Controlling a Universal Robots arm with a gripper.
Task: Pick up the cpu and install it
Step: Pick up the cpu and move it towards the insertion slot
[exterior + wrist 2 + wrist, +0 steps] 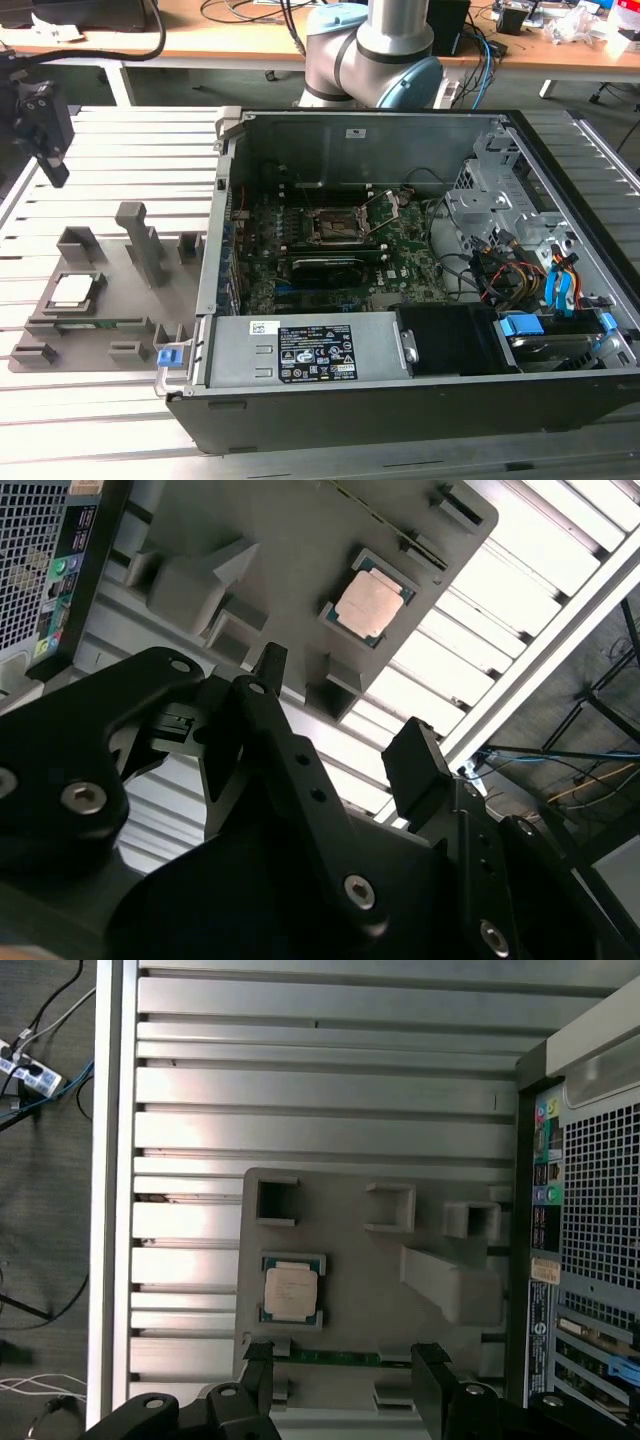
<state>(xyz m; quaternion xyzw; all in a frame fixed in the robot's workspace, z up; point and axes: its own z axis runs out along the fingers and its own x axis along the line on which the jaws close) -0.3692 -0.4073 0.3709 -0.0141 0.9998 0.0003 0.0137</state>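
The cpu [74,290] is a small square chip with a pale metal top. It lies in a pocket of the grey holder tray [110,300] at the exterior view's left. In both wrist views the cpu [370,604] [291,1291] sits untouched in its recess. My gripper [50,160] hangs well above the tray's far side, clear of the chip. It stands open [340,705] [345,1362], with nothing between its black fingers [258,1360]. The motherboard socket [335,226] inside the open case has its metal frame around it.
The open computer case [400,270] fills the table's middle and right, with a power supply [300,352], drive cage and cables [540,270]. The holder tray carries upright posts [140,240]. The slatted aluminium table [300,1070] ends near the tray. The arm's base [370,55] stands behind the case.
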